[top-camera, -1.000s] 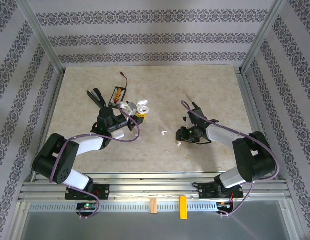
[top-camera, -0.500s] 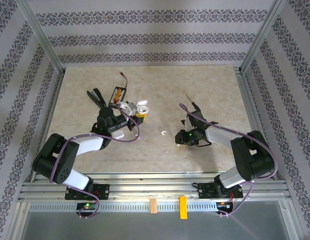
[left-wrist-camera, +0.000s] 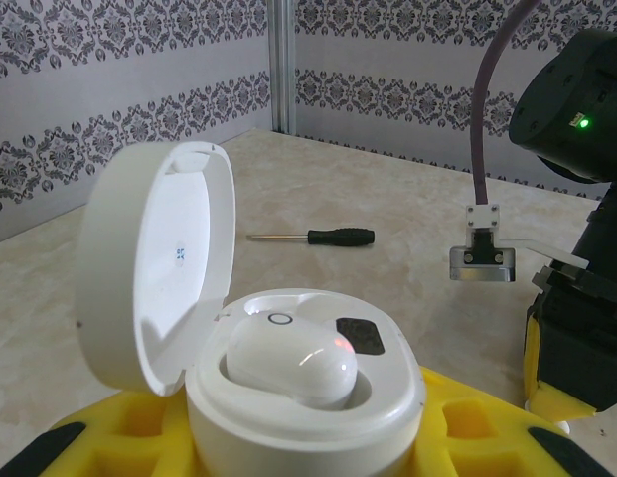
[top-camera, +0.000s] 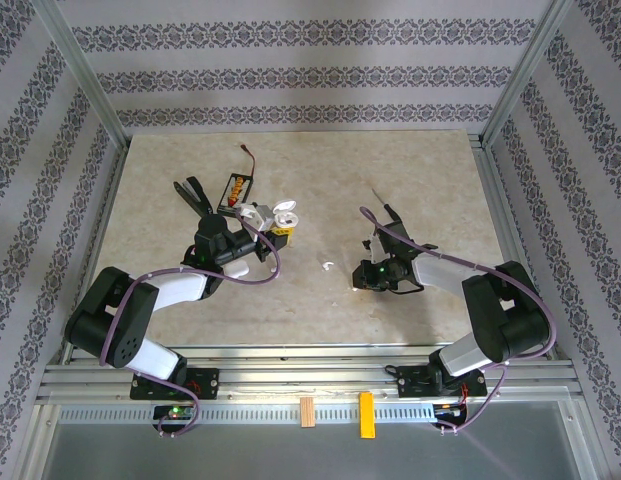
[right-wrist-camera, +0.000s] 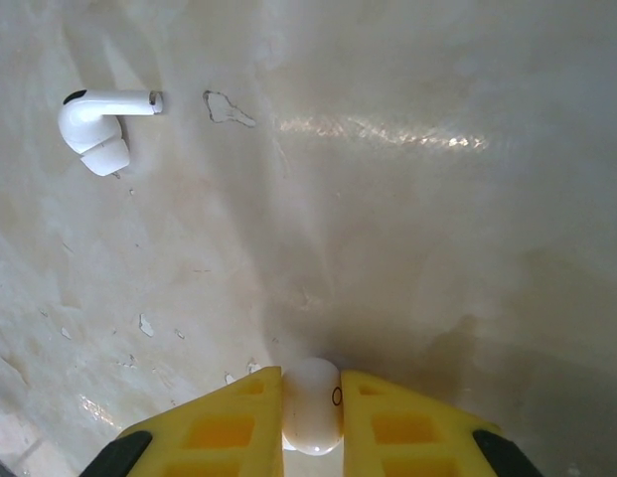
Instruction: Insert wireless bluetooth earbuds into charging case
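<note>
The right gripper (right-wrist-camera: pixel 310 386) has its yellow fingers (right-wrist-camera: pixel 227 417) pressed in on a small rounded earbud (right-wrist-camera: pixel 311 409), touching it on both sides. The earbud's long axis runs along the fingers, its far end poking just past the tips (whether it rests on the table (right-wrist-camera: pixel 437 219) I cannot tell). A stemmed earbud (right-wrist-camera: pixel 97 117) lies flat, well apart from that claw, its stem across the wrist view with the tip to the right and the head to the left. The left gripper (left-wrist-camera: pixel 303 442) is clamped on the base of the charging case (left-wrist-camera: pixel 238 407), upright, lid swung open leftward, a seated earbud (left-wrist-camera: pixel 288 360) inside.
</note>
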